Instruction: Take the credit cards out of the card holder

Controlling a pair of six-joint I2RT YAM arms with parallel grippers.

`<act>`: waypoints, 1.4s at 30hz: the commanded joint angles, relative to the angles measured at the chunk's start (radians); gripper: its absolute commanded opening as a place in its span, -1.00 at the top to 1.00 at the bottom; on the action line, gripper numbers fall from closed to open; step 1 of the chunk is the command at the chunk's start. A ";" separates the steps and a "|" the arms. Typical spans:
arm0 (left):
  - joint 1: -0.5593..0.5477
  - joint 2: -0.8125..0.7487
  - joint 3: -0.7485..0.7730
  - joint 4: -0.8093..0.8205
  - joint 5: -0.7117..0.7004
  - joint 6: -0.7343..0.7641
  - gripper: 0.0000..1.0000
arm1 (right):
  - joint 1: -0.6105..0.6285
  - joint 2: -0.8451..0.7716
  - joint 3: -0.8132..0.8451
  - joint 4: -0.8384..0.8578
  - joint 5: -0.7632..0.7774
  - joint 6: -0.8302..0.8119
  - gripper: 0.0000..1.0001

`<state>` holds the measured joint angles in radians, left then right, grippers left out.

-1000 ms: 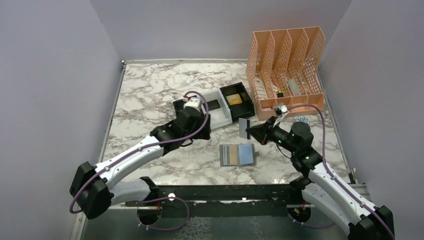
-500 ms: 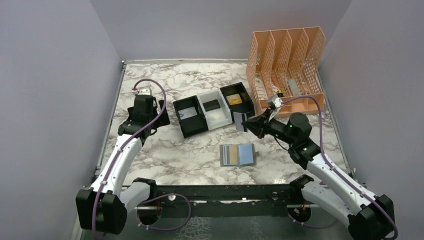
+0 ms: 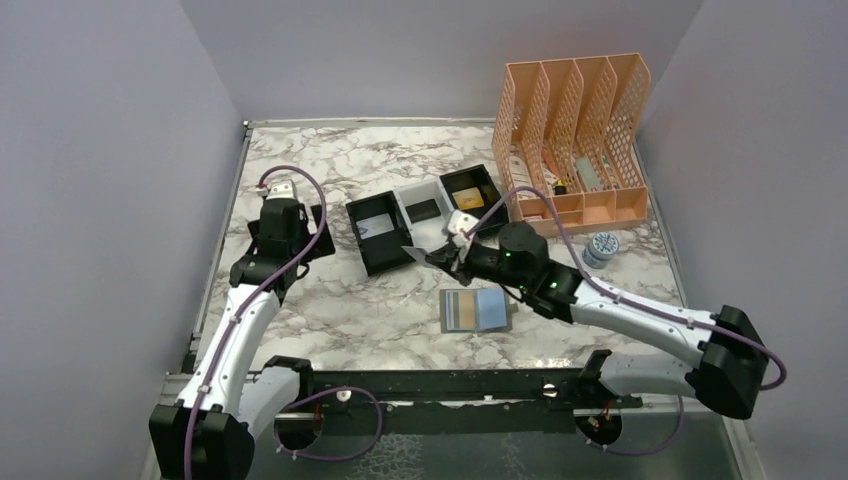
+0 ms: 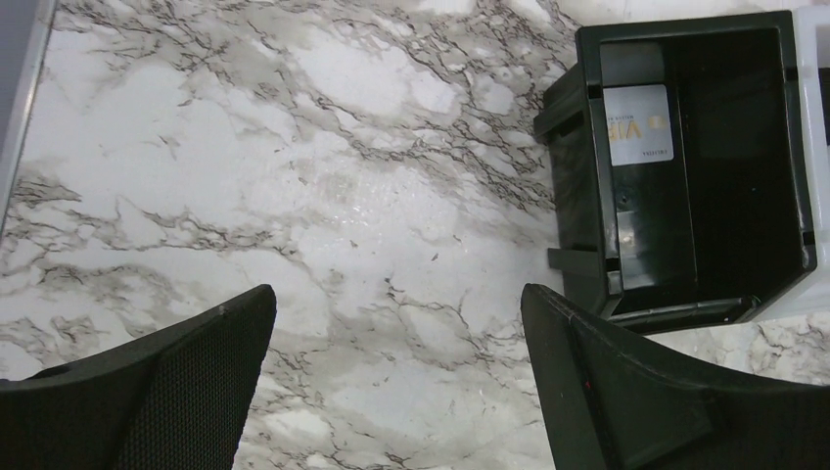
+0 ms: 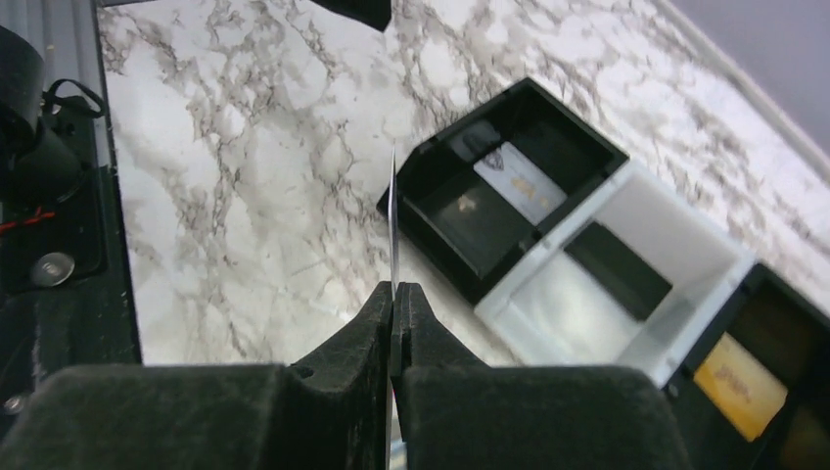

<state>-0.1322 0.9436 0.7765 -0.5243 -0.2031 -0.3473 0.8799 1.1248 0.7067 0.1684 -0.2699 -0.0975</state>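
The card holder (image 3: 490, 309) lies open on the marble in front of the tray, with a tan card (image 3: 460, 310) in its left panel. My right gripper (image 3: 440, 257) is shut on a thin grey credit card (image 3: 414, 252), held well above the near edge of the black-and-white tray (image 3: 446, 237). In the right wrist view the card (image 5: 392, 215) shows edge-on, standing up from the closed gripper (image 5: 394, 291). My left gripper (image 4: 396, 299) is open and empty over bare marble left of the tray; it also shows in the top view (image 3: 312, 228).
The tray's left black compartment holds a white card (image 4: 638, 124), its white middle one a dark card (image 5: 617, 269), its right black one a gold card (image 5: 741, 384). A peach mesh file rack (image 3: 575, 130) stands back right, with a small round jar (image 3: 601, 247) in front of it.
My left arm has pulled back from the tray to the left side of the table. My right arm has carried the grey card leftward from near the file rack to the tray's front.
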 commanded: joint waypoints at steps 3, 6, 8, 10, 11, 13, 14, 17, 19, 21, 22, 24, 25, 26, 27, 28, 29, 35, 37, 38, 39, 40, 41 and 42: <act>0.003 -0.075 -0.016 0.023 -0.127 0.001 -0.99 | 0.155 0.203 0.170 0.008 0.304 -0.328 0.98; 0.003 -0.106 -0.021 0.021 -0.166 -0.005 -0.99 | 0.180 0.309 0.237 -0.003 0.378 -0.420 0.98; 0.003 -0.117 -0.023 0.020 -0.190 -0.010 -0.98 | 0.181 0.352 0.262 0.007 0.405 -0.451 0.98; 0.003 -0.125 -0.023 0.020 -0.213 -0.014 -0.99 | 0.182 0.388 0.268 0.055 0.432 -0.482 0.98; 0.003 -0.128 -0.023 0.021 -0.222 -0.017 -0.99 | 0.181 0.407 0.276 0.065 0.435 -0.500 0.98; 0.003 -0.132 -0.023 0.020 -0.239 -0.023 -0.99 | 0.181 0.452 0.303 0.083 0.447 -0.515 0.98; 0.003 -0.133 -0.023 0.019 -0.246 -0.024 -0.99 | 0.181 0.479 0.324 0.082 0.448 -0.514 0.98; 0.003 -0.141 -0.023 0.017 -0.258 -0.025 -0.99 | 0.181 0.550 0.403 0.049 0.419 -0.501 0.98; 0.003 -0.149 -0.023 0.017 -0.265 -0.025 -0.99 | 0.181 0.595 0.446 0.040 0.400 -0.496 0.98; 0.003 -0.155 -0.025 0.019 -0.269 -0.025 -0.99 | 0.180 0.639 0.482 0.039 0.416 -0.502 0.98; 0.003 -0.158 -0.026 0.018 -0.270 -0.025 -0.99 | 0.181 0.663 0.499 0.038 0.437 -0.503 0.98; 0.003 -0.160 -0.028 0.018 -0.270 -0.024 -0.99 | 0.182 0.704 0.529 0.041 0.474 -0.516 0.98; 0.003 -0.159 -0.027 0.019 -0.269 -0.023 -0.99 | 0.182 0.724 0.537 0.045 0.484 -0.529 0.98; 0.003 -0.159 -0.026 0.018 -0.268 -0.022 -0.99 | 0.181 0.739 0.542 0.052 0.488 -0.544 0.97; 0.003 -0.159 -0.026 0.019 -0.268 -0.022 -0.99 | 0.180 0.754 0.545 0.063 0.490 -0.555 0.98; 0.003 -0.159 -0.026 0.018 -0.268 -0.021 -0.99 | 0.180 0.769 0.550 0.070 0.491 -0.564 0.98; 0.003 -0.160 -0.025 0.017 -0.269 -0.020 -0.99 | 0.180 0.783 0.555 0.073 0.488 -0.572 0.98; 0.002 -0.167 -0.026 0.019 -0.268 -0.016 -0.99 | 0.154 0.879 0.631 0.080 0.465 -0.602 0.98; 0.003 -0.166 -0.026 0.019 -0.266 -0.016 -0.99 | 0.145 0.913 0.655 0.084 0.459 -0.625 0.98; 0.003 -0.164 -0.026 0.018 -0.265 -0.016 -0.99 | 0.144 0.926 0.663 0.085 0.457 -0.638 0.98; 0.003 -0.162 -0.026 0.018 -0.263 -0.016 -0.99 | 0.141 0.938 0.673 0.084 0.457 -0.653 0.98; 0.004 -0.162 -0.025 0.018 -0.262 -0.015 -0.98 | 0.138 0.950 0.681 0.085 0.458 -0.663 0.98; 0.003 -0.161 -0.025 0.019 -0.261 -0.015 -0.99 | 0.134 0.958 0.689 0.085 0.460 -0.673 0.98; 0.003 -0.161 -0.025 0.018 -0.260 -0.015 -0.99 | 0.130 0.967 0.696 0.085 0.464 -0.679 0.98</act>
<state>-0.1322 0.7929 0.7605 -0.5232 -0.4393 -0.3645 1.0252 2.0533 1.3571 0.2111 0.1864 -0.7185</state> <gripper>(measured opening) 0.992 0.015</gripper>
